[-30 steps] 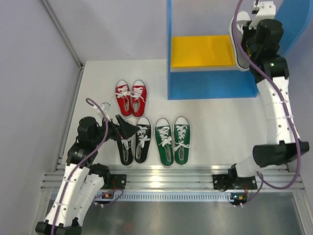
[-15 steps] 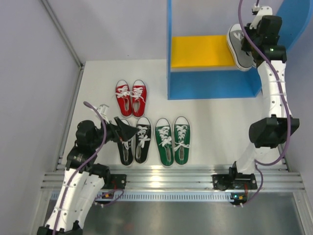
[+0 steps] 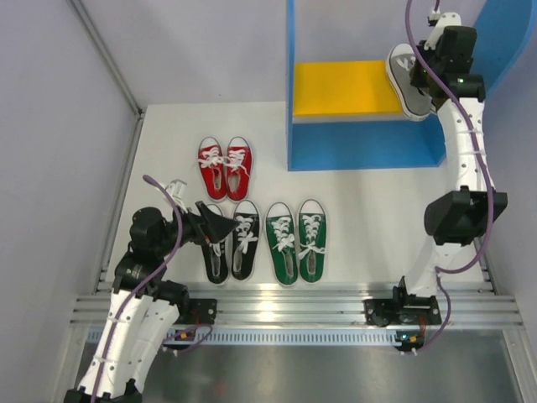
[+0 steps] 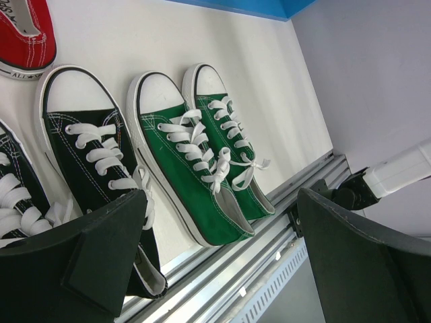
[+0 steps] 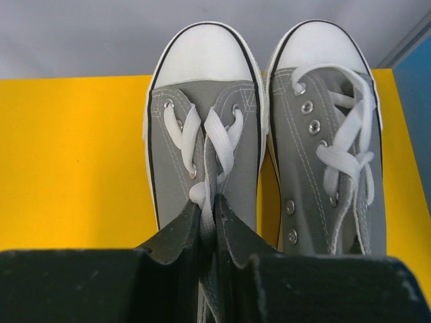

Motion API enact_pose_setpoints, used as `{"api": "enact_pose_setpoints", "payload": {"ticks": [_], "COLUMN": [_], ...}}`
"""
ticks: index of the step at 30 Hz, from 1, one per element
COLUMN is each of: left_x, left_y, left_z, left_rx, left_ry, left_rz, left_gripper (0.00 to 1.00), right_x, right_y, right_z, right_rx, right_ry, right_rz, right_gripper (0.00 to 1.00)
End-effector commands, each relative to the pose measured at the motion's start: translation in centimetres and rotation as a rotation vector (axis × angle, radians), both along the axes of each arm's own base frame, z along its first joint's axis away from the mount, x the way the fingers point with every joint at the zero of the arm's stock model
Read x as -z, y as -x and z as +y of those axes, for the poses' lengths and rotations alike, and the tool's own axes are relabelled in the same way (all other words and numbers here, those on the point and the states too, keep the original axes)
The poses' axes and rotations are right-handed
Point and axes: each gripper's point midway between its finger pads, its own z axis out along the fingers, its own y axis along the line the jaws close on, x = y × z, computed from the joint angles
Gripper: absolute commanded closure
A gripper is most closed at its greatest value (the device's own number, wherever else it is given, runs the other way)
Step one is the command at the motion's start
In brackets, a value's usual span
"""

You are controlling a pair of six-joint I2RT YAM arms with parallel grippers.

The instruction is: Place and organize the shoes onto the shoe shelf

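The grey sneakers (image 5: 202, 128) are at the right end of the shoe shelf's (image 3: 361, 147) yellow board (image 5: 67, 161), with the right gripper (image 5: 214, 210) pinched narrow on one of them at the laces. We judge the placing almost finished: next it must let go and draw back. The left gripper (image 3: 216, 225) hovers wide open over the black sneakers (image 3: 231, 243).

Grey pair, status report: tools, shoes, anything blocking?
Right tool shut on grey pair, over yellow board. Left tool open above black pair. Red pair, green pair on table. Nothing blocking.
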Motion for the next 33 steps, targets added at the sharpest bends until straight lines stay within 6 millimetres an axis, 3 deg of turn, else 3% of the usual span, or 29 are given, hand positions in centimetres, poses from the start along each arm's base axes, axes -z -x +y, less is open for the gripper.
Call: {"api": "enact_pose_setpoints", "payload": {"ticks": [1,5,6,7,8,11,13,14,17,18,20,21,22,23,24,25,26,27,28,29,30,31,33], "left_x": [-0.7,-0.7,-0.7,-0.7,-0.8,-1.0,-1.1,-1.2,-1.4,-1.8,-1.9,-2.1,-2.3,-2.3,-2.5,-2.4,-2.4,-2.4,-2.5,-2.5,-2.6,-2.6,-2.4], "left_y": [-0.1,-0.1,-0.1,0.0,-0.1,-0.1,-0.1,-0.1,-0.1,0.0,0.1,0.1,-0.1,-0.3,-0.4,-0.6,-0.7,-0.8,-1.0,-1.0,-1.1,-1.1,-1.0], "left_z": [-0.1,-0.1,-0.1,-0.1,-0.1,-0.1,-0.1,-0.1,-0.2,-0.3,-0.6,-0.6,-0.6,-0.5,-0.4,-0.4,-0.3,-0.3,-0.2,-0.2,-0.2,-0.1,-0.2], "left_rx": [0.005,0.004,0.004,0.005,0.004,0.005,0.002,0.003,0.010,0.018,0.040,0.045,0.042,0.038,0.029,0.022,0.018,0.014,0.007,0.004,0.003,0.002,0.008], "left_ry": [0.004,0.002,0.003,0.003,0.003,0.007,0.005,0.007,0.011,0.015,0.018,0.016,0.013,0.010,0.003,-0.001,-0.003,-0.003,-0.005,-0.006,-0.008,-0.010,-0.012], "left_rz": [-0.033,-0.033,-0.033,-0.033,-0.033,-0.036,-0.040,-0.039,-0.036,-0.042,-0.035,-0.040,-0.041,-0.039,-0.047,-0.045,-0.044,-0.041,-0.040,-0.042,-0.046,-0.047,-0.045], "left_gripper": [0.01,0.01,0.01,0.01,0.01,0.01,0.01,0.01,0.01,0.01,0.01,0.01,0.01,0.01,0.01,0.01,0.01,0.01,0.01,0.01,0.01,0.01,0.01], "right_x": [-4.6,-4.5,-4.9,-5.3,-5.6,-7.9,-10.6,-11.7,-15.8,-17.7,-18.5,-20.7,-21.1,-19.0,-20.6,-16.4,-15.6,-15.5,-10.6,-8.5,-7.8,-2.7,0.0], "right_y": [-0.7,-0.9,-0.8,-0.8,-0.7,0.1,1.2,1.7,4.3,6.0,7.7,10.9,12.3,12.6,16.4,16.6,17.9,20.7,21.1,22.0,23.8,24.5,27.2], "right_z": [-0.8,-0.8,-0.7,-0.7,-0.6,0.0,0.4,0.4,0.9,1.1,1.6,1.5,3.1,3.8,4.2,6.8,8.0,8.5,11.0,11.9,12.2,14.0,16.3], "right_rx": [0.027,0.030,0.031,0.032,0.027,0.009,-0.002,-0.001,-0.008,-0.010,-0.006,0.007,0.011,0.010,0.007,-0.024,-0.046,-0.068,-0.107,-0.125,-0.135,-0.150,-0.205], "right_ry": [-0.007,-0.018,-0.019,-0.023,-0.024,-0.057,-0.070,-0.071,-0.091,-0.093,-0.084,-0.069,-0.047,-0.014,-0.016,-0.006,-0.021,-0.052,-0.066,-0.070,-0.126,-0.120,-0.199], "right_rz": [-0.143,-0.140,-0.151,-0.160,-0.168,-0.225,-0.293,-0.320,-0.420,-0.462,-0.484,-0.544,-0.562,-0.533,-0.596,-0.521,-0.524,-0.547,-0.451,-0.421,-0.433,-0.344,-0.317], "right_gripper": [0.99,0.93,0.89,0.76,0.70,0.55,0.43,0.42,0.41,0.40,0.40,0.40,0.40,0.40,0.40,0.40,0.40,0.40,0.40,0.40,0.40,0.40,0.40]}}
